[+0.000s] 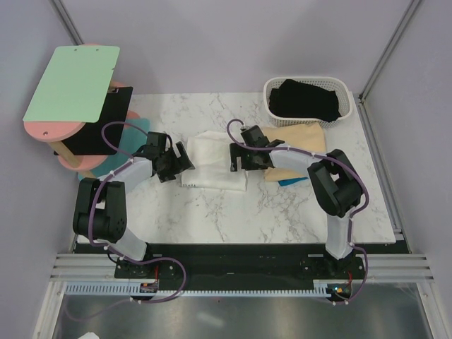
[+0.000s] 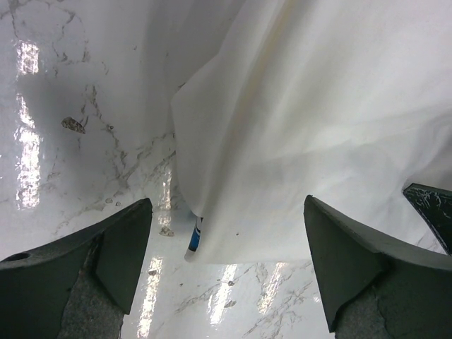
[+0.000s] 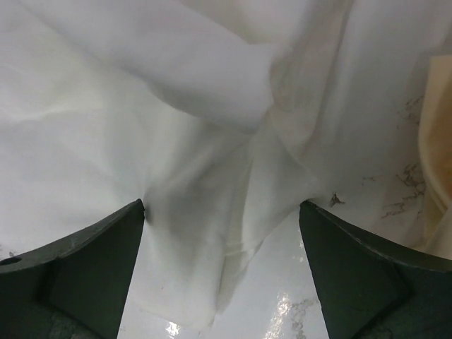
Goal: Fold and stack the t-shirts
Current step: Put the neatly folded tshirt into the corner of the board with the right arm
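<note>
The white t-shirt (image 1: 212, 168) lies folded in a rough rectangle at mid-table. My left gripper (image 1: 182, 161) stands open at its left edge. In the left wrist view the shirt's hem (image 2: 318, 127) lies between the spread fingers (image 2: 127, 247), with a sliver of blue print (image 2: 194, 236) peeking from under the fold. My right gripper (image 1: 236, 159) is open over the shirt's right edge, and rumpled white cloth (image 3: 176, 106) lies between its fingers (image 3: 106, 261). The tan t-shirt (image 1: 305, 138) lies flat under the right arm. The black t-shirt (image 1: 307, 100) sits in the basket.
The white lattice basket (image 1: 271, 106) stands at the back right. A green board (image 1: 70, 85) on a pink stand with a black panel (image 1: 106, 126) occupies the back left. A teal piece (image 1: 288, 182) lies under the left forearm. Marble tabletop (image 1: 247, 212) runs to the near edge.
</note>
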Tool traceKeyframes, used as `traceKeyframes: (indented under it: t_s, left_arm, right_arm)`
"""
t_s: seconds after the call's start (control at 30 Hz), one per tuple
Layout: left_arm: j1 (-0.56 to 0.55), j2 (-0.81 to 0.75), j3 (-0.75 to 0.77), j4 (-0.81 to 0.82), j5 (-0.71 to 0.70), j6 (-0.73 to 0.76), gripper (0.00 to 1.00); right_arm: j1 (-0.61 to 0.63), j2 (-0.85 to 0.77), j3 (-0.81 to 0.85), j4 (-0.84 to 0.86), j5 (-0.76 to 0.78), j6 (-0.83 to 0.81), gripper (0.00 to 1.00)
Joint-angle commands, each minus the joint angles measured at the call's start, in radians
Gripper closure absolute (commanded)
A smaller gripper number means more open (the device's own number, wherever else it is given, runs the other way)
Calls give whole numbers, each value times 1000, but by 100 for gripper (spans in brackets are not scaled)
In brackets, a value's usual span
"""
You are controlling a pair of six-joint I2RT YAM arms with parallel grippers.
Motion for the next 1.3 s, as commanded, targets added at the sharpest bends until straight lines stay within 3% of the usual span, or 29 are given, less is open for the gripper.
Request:
traceKeyframes:
  t_s: [0.0, 0.2, 0.3, 0.4, 0.43, 0.53, 0.57, 1.0, 1.27]
  left_arm:
    - [4, -19, 5, 6, 12, 21, 6]
    - [4, -30, 6, 6, 26, 19, 6]
    - [4, -38, 8, 11, 47, 26, 6]
    - [4, -62, 0, 19, 72, 36, 6]
    - [4, -70, -3, 22, 79, 39, 6]
    - [4, -107, -17, 20, 85, 39, 6]
    - [4, -124, -20, 20, 87, 41, 5]
    - [6, -202, -86, -11, 24, 26, 5]
    - [6, -161, -100, -9, 19, 27, 5]
  right_arm:
    - [3, 84, 36, 26, -18, 15, 2]
    - [42, 175, 90, 49, -90, 26, 2]
    - [61, 198, 99, 58, -105, 26, 13]
    - [62, 187, 82, 75, -127, 25, 45]
    - [62, 181, 78, 75, -112, 18, 64]
    - [61, 143, 68, 59, -53, -8, 95]
    - [62, 119, 68, 43, -36, -18, 98]
    - [58, -168, 102, -116, 212, -170, 100]
    - [-42, -277, 85, -170, 211, -201, 100]
